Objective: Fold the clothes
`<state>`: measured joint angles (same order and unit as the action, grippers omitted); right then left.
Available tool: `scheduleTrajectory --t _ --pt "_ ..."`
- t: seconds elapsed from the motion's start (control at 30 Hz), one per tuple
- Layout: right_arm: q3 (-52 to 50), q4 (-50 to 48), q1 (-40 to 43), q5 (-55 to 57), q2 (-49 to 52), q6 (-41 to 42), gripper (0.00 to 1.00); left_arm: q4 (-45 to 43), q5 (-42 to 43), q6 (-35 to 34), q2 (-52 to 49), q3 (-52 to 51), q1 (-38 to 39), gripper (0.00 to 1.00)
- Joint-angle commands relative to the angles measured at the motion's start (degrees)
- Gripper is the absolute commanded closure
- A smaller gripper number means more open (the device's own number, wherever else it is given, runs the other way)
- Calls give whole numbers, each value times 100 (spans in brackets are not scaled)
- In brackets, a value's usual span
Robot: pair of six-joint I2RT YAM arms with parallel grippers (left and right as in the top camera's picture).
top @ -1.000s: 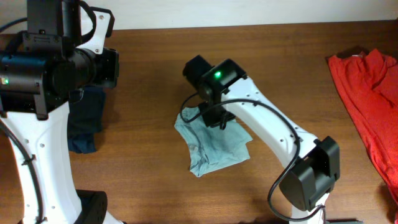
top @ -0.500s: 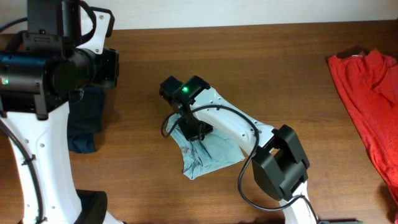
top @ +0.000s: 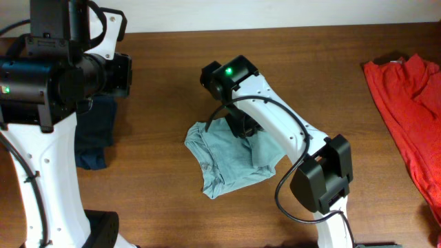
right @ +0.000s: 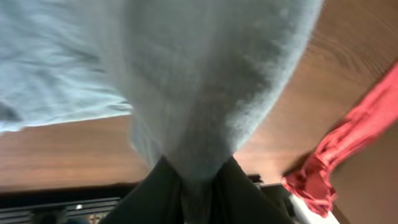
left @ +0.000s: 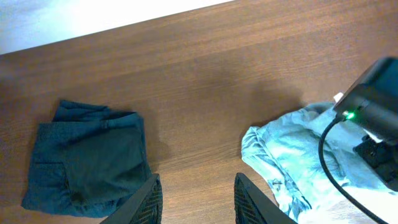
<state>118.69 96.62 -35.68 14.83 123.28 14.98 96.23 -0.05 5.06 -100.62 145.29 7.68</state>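
Observation:
A light blue garment (top: 227, 162) lies crumpled on the wooden table at centre; it also shows in the left wrist view (left: 298, 158) and fills the right wrist view (right: 199, 81). My right gripper (top: 242, 127) is shut on a fold of this garment at its upper edge, the cloth pinched between its dark fingers (right: 158, 190). My left gripper (left: 196, 199) is open and empty, hovering above bare table between the light blue garment and a folded dark teal garment (left: 84, 158), which sits at the left in the overhead view (top: 96, 131).
A red garment (top: 410, 103) lies spread at the table's right edge, also glimpsed in the right wrist view (right: 336, 155). The left arm's body (top: 48, 76) overhangs the table's left side. A pale wall runs along the table's far edge.
My right gripper has moved right and back with the cloth in it, pulling the light blue garment's upper part out wider. The left arm has not moved.

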Motion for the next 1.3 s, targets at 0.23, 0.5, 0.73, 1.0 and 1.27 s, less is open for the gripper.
scheduleTrajectory --t 0.23,0.5,0.73,1.0,1.27 --pt "-79 -1246 -798 -1891 50 -116 83 -15 -26 -50 -7 -11 -24 58" --pt "-157 -1589 -1185 -2085 791 -98 82 -13 -24 -50 -7 -11 -24 57" --pt "-181 -1628 -1344 -2522 1156 -101 81 -13 -42 -50 -7 -11 -24 57" --pt "-175 -1637 -1381 -2824 1143 -103 69 -13 -39 -50 -7 -11 -24 57" --pt "-20 -1655 -1381 -2841 911 -125 59 -15 -39 -52 -7 -11 -24 57"
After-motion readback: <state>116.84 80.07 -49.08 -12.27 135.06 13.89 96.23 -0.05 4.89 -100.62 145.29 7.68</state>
